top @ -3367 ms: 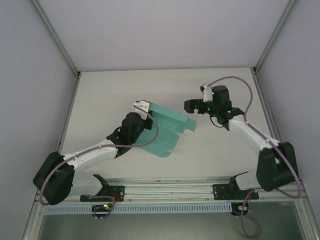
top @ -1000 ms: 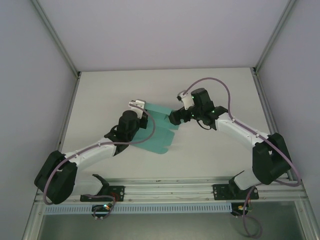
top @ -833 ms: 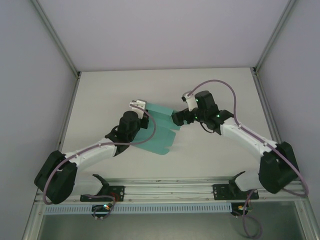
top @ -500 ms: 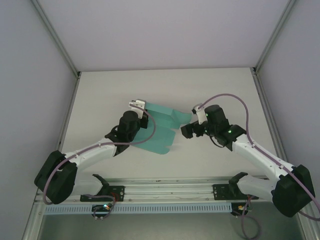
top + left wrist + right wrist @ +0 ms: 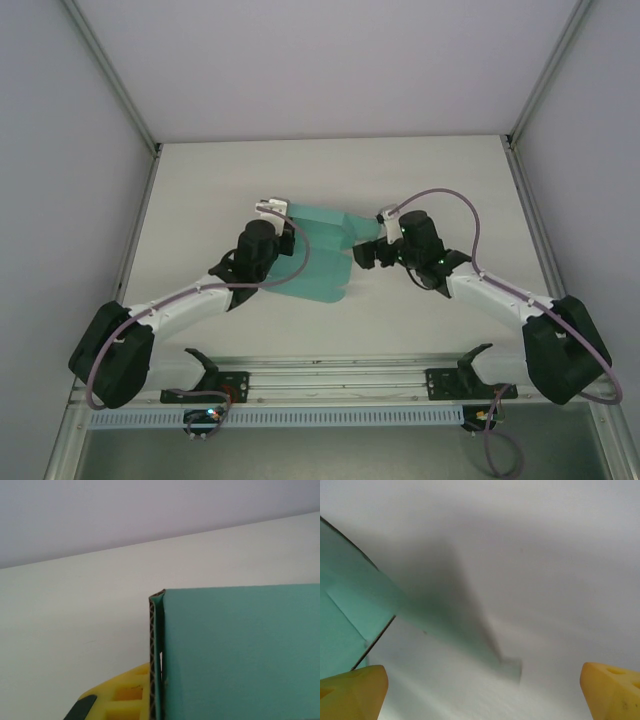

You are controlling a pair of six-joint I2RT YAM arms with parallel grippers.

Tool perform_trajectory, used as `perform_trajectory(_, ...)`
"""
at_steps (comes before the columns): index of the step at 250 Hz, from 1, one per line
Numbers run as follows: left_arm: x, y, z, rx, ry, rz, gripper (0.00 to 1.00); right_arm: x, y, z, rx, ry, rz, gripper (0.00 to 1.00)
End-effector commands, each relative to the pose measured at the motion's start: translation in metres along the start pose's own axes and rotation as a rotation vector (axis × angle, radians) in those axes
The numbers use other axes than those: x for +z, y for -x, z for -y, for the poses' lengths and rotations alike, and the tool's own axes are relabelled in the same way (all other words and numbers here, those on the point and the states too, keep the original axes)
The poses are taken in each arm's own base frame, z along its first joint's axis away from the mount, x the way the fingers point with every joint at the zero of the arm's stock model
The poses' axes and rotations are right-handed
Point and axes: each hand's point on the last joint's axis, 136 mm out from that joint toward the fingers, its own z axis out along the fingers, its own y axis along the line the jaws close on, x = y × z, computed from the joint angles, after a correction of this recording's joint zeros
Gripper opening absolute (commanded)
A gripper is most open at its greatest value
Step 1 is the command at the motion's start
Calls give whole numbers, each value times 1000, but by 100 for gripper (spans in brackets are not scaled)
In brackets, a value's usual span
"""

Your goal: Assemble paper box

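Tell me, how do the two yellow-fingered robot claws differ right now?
The left gripper is clamped on the left edge of the teal-green thin-card paper box; the right gripper is open, holding nothing. The left gripper sits at the box's left side, the right gripper at its right. Both have yellow fingers.

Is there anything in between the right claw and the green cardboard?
No, nothing visible is in the way. The right gripper is open right beside the teal-green corrugated card sheet. Bare white table shows between its yellow fingers, and the sheet's edge sits close by one of them.
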Motion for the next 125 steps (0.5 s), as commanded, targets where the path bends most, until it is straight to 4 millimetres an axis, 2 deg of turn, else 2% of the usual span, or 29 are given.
perform_trajectory(1,-5,18,8,-58,-46,47,0,1,47,-28,16,140,193,100)
perform_trajectory(39,-5,18,11,-77,-60,47,0,13,52,-42,24,194,181,100)
perform_trajectory(43,-5,18,11,-77,-62,45,0,20,47,-42,27,190,165,100)
perform_trajectory(56,-4,18,12,-78,-66,46,0,25,47,-46,19,190,169,100)
perform_trajectory(84,-4,16,9,-83,-47,41,0,32,46,-44,15,132,161,100)
perform_trajectory(113,-5,16,3,-86,-18,43,0,24,42,-34,24,70,157,100)
perform_trajectory(122,-5,17,0,-90,-3,45,0,22,34,-30,26,52,133,100)
perform_trajectory(125,-5,16,-1,-91,1,43,0,15,38,-31,23,54,146,100)
